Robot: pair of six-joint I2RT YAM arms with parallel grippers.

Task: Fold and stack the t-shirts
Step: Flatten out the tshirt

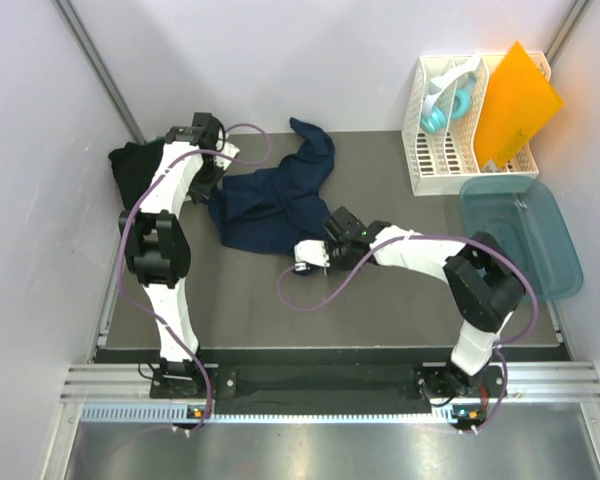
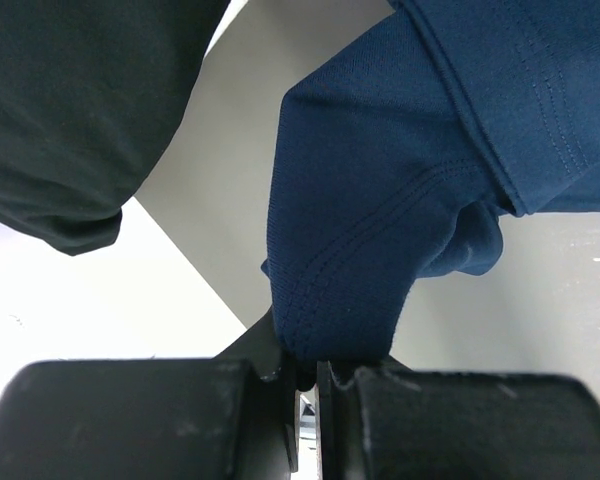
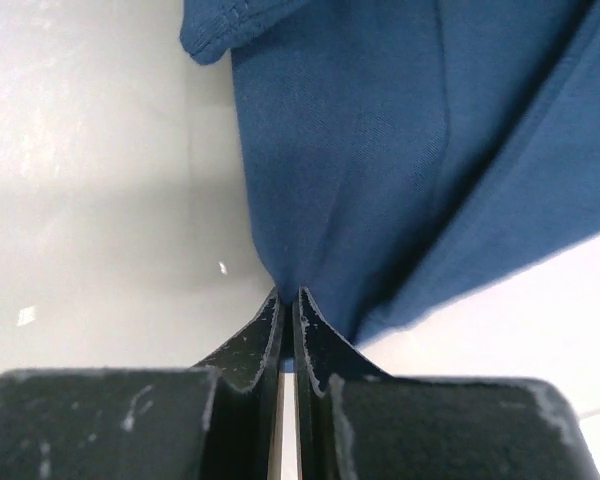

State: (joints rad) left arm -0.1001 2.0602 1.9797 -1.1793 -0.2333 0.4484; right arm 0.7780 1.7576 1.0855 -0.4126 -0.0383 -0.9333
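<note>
grey matting covers the table [image 1: 380,300], boxed in by pale walls [image 1: 40,250], where two robot arms grip a crumpled navy shirt [image 1: 270,205]. the shirt lies bunched left of centre, one part trailing toward the far edge. the left gripper [image 2: 307,375] is clenched on a stitched hem of the shirt, and the left wrist view shows the cloth rising from between its nearly closed jaws. the right gripper [image 3: 288,300] is likewise pinched tight on the shirt's near edge, a fold of blue cloth running into the narrow slit between its fingers. from above, the left arm [image 1: 165,230] reaches up the left side and bends back to the shirt's left edge. the right arm [image 1: 430,255] stretches across from the right to the shirt's near right corner. a black shirt [image 1: 130,165] sits in a heap at the far left corner, just behind the left arm; in the wrist view a strip of bare table separates it from the navy one. at the far right stands a white slotted rack [image 1: 450,150] with an orange sheet [image 1: 515,100] leaning in it. a teal tub [image 1: 525,235] sits just in front of the rack, against the right wall. purple cables [image 1: 310,300] loop along both arms.
</note>
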